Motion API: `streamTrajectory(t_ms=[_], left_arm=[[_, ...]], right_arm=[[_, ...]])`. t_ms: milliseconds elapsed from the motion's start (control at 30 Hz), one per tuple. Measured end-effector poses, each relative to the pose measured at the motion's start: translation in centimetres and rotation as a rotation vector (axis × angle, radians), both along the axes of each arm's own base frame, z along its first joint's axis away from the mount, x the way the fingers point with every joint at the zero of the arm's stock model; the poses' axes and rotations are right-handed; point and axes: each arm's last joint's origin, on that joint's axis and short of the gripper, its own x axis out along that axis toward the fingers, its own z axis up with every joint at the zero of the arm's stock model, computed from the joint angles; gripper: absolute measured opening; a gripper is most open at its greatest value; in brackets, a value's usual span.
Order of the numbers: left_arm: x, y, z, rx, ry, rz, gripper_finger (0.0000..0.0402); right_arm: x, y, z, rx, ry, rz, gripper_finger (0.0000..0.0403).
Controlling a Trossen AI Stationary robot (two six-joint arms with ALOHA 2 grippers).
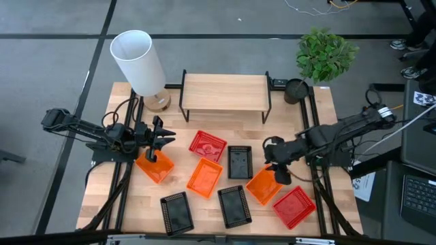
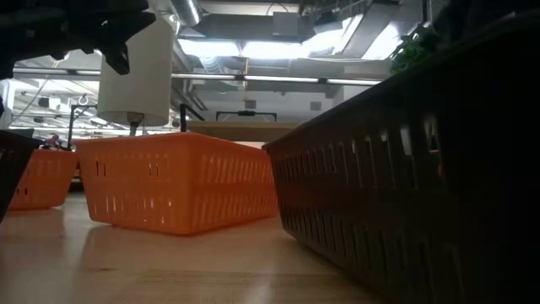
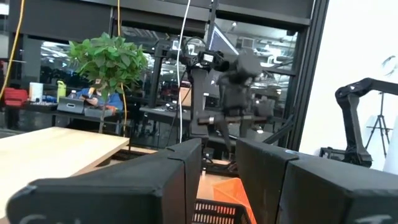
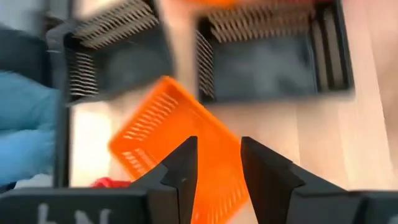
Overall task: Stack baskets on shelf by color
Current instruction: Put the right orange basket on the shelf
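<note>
R gripper [image 1: 278, 175] hovering part-open, empty, over orange basket [image 1: 264, 185] just below its tips; L gripper [image 1: 151, 144] likewise above another orange basket [image 1: 154, 167]; risk: off-center pinch tipping thin mesh rim

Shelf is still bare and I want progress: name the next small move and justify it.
Probably lower the right gripper onto the orange basket beneath it and close. Its jaws stand open with that basket's edge between them in the right wrist view, and the shelf holds no baskets yet. The left gripper hovers over another orange basket.

Grey floor [image 1: 54, 61] surrounds the table; bright ceiling lights [image 2: 253, 51] overhead.
</note>
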Motion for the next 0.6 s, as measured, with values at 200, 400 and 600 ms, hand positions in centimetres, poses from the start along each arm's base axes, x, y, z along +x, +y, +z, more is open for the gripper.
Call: streamTrajectory(t_ms=[200, 400, 600], left_arm=[[0.0, -0.3, -0.1, 0.034, 0.005, -0.079, 0.0094], [0.1, -0.3, -0.1, 0.034, 0.008, -0.081, 0.0094], [0.2, -0.3, -0.4, 0.025, 0.042, -0.084, 0.0094]], right_arm=[[-0.4, 0.6, -2.4, 0.037, 0.263, -0.428, 0.0123], [-0.4, 1.6, -2.6, 0.069, 0.256, -0.412, 0.0123], [1.9, 4.1, -2.6, 0.193, 0.071, -0.344, 0.0123]])
